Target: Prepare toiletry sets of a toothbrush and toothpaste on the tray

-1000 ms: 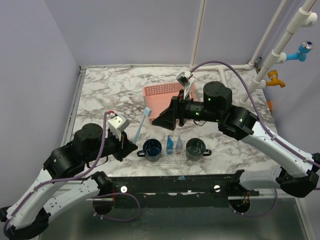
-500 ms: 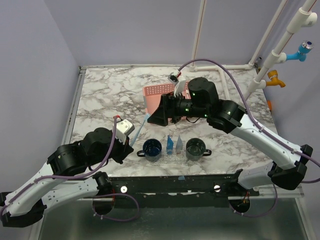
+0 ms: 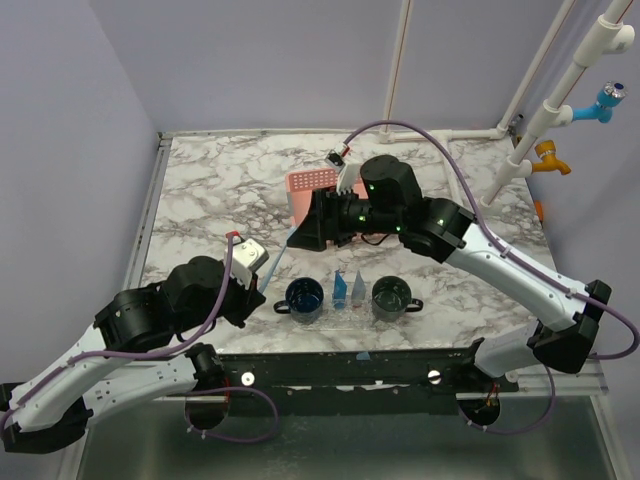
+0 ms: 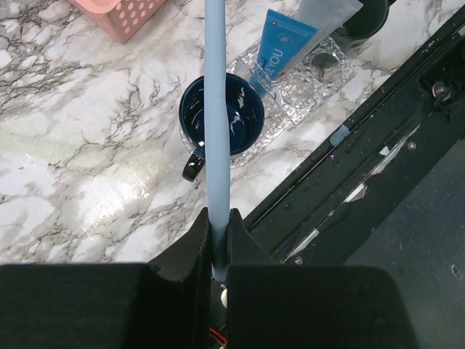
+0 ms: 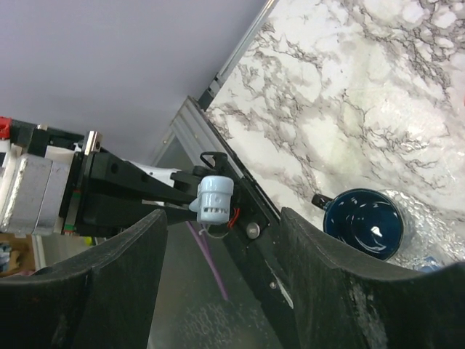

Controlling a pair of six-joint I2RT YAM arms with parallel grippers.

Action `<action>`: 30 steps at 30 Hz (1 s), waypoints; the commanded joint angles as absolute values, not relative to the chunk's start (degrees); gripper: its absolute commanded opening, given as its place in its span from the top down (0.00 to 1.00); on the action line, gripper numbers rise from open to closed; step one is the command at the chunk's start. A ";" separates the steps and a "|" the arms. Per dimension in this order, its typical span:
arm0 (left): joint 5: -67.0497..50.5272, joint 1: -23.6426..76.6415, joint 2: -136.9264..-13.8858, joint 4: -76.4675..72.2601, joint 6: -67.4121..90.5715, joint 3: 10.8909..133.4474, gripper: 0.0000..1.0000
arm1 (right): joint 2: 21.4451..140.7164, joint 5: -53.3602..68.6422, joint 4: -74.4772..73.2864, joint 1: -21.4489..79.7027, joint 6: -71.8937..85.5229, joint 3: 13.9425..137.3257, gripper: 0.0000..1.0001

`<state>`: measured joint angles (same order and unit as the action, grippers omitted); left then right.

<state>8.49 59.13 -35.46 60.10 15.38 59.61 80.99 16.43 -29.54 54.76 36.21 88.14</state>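
My left gripper (image 4: 218, 227) is shut on the lower end of the slim light-blue toothbrush (image 4: 216, 109), which slants up and away over the navy mug (image 4: 247, 120). From above, the toothbrush (image 3: 278, 258) rises from the left gripper (image 3: 263, 286) towards my right gripper (image 3: 297, 238). The right gripper (image 5: 218, 283) is open, and the brush head (image 5: 215, 198) shows end-on between its fingers (image 5: 341, 276). The navy mug (image 3: 304, 297), blue tubes (image 3: 340, 288) and green mug (image 3: 391, 296) stand on the clear tray (image 3: 345, 316).
A pink lattice basket (image 3: 318, 186) sits behind the right gripper on the marble. The table's black front rail (image 3: 350, 365) runs just below the tray. White pipes (image 3: 560, 90) with coloured taps stand at the back right.
The right arm has swung left until its open fingers reach the brush head. The left arm shifted right and lowered early on, then held still with the toothbrush.
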 commanded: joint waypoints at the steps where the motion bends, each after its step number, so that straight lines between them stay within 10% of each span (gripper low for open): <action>1: 9.52 59.57 -34.76 61.26 14.85 60.29 1.00 | 82.97 18.94 -26.80 54.93 38.30 89.20 0.35; 30: 9.21 59.94 -35.63 61.44 14.33 60.55 1.00 | 85.56 20.38 -25.48 54.93 40.21 91.32 0.74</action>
<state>8.47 59.40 -35.18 60.20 15.16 59.61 84.68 18.98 -25.19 54.76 40.42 89.45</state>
